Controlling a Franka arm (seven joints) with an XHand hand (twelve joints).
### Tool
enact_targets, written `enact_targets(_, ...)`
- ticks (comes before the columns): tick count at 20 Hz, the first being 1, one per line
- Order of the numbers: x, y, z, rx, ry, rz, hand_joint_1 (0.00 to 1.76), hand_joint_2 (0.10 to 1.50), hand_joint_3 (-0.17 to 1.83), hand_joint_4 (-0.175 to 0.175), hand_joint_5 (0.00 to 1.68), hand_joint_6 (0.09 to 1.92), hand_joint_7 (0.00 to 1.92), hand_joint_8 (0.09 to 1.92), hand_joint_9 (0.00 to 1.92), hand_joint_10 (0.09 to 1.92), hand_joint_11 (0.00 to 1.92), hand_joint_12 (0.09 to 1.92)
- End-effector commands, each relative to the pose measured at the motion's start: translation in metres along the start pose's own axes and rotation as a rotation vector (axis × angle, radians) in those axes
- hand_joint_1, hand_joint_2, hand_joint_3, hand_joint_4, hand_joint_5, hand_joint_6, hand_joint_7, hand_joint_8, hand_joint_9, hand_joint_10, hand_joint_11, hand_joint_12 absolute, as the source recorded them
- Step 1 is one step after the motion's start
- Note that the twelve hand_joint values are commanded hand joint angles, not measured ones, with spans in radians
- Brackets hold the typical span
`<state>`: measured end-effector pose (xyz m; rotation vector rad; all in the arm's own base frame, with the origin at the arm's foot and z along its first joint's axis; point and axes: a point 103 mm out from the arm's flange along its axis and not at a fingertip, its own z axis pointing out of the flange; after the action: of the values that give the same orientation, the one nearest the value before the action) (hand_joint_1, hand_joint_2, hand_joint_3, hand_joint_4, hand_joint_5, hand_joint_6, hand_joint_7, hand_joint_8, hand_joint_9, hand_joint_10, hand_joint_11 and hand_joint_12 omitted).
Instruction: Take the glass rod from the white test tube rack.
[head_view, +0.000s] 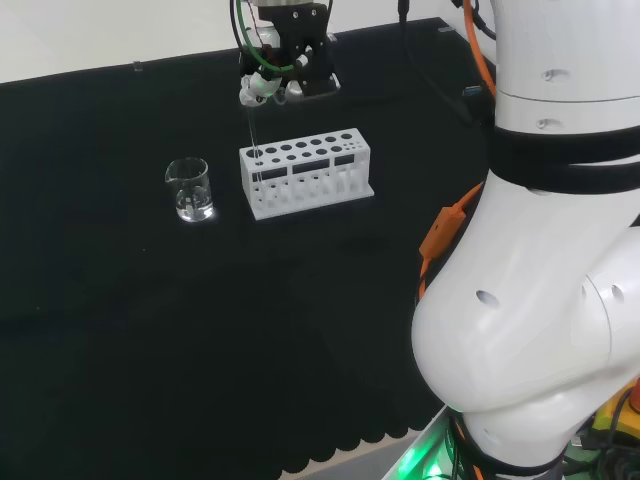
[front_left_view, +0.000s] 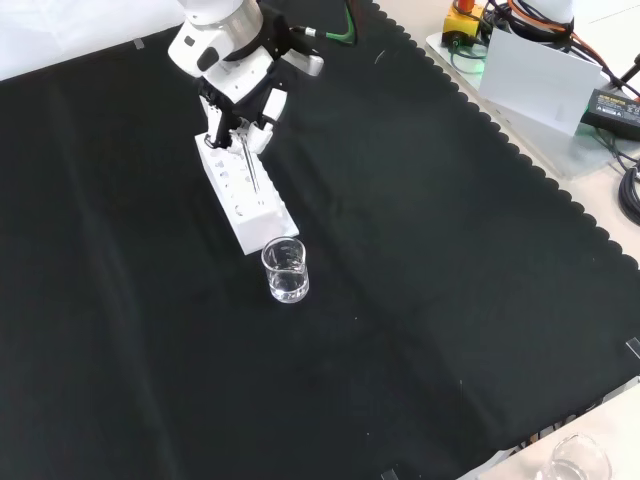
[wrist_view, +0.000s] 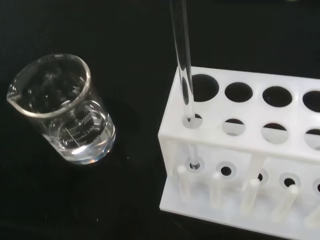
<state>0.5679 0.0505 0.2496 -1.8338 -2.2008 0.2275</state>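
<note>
- In the wrist view, a clear glass beaker (wrist_view: 62, 112) is seen upright on the black cloth of the table (wrist_view: 125, 40), just beside the end of the white test tube rack (wrist_view: 240, 150) and apart from it.
- The glass rod (wrist_view: 182, 60) is seen standing in the rack's end hole nearest the beaker, its lower tip down inside the rack.
- In the front view, the rack is found behind the beaker, with the rod rising from its near end.
- In the head view, the rod's top is pinched by the curled fingers of the hand (head_view: 268, 85), which is held above the rack's left end.
</note>
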Motion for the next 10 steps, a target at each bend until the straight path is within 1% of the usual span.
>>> enact_targets(1, 0.006, -0.012, -0.009, -0.094, 0.008, -0.006, 1.14, 1.16, 0.00, -0.175, 0.90, 1.16, 1.36, 0.85, 1.56, 0.67, 1.54, 0.85)
enact_targets(4, 0.015, -0.013, -0.013, -0.077, -0.019, -0.001, 1.15, 1.14, 0.00, -0.175, 0.94, 1.11, 1.44, 0.88, 1.62, 0.70, 1.58, 0.84)
enact_targets(8, 0.016, -0.030, -0.026, -0.091, -0.018, -0.004, 1.16, 1.13, -0.02, -0.175, 0.98, 1.06, 1.48, 0.88, 1.66, 0.72, 1.60, 0.85)
enact_targets(10, 0.018, -0.035, -0.033, -0.104, -0.012, -0.004, 1.16, 1.17, -0.12, -0.175, 0.99, 1.04, 1.50, 0.87, 1.67, 0.72, 1.61, 0.86)
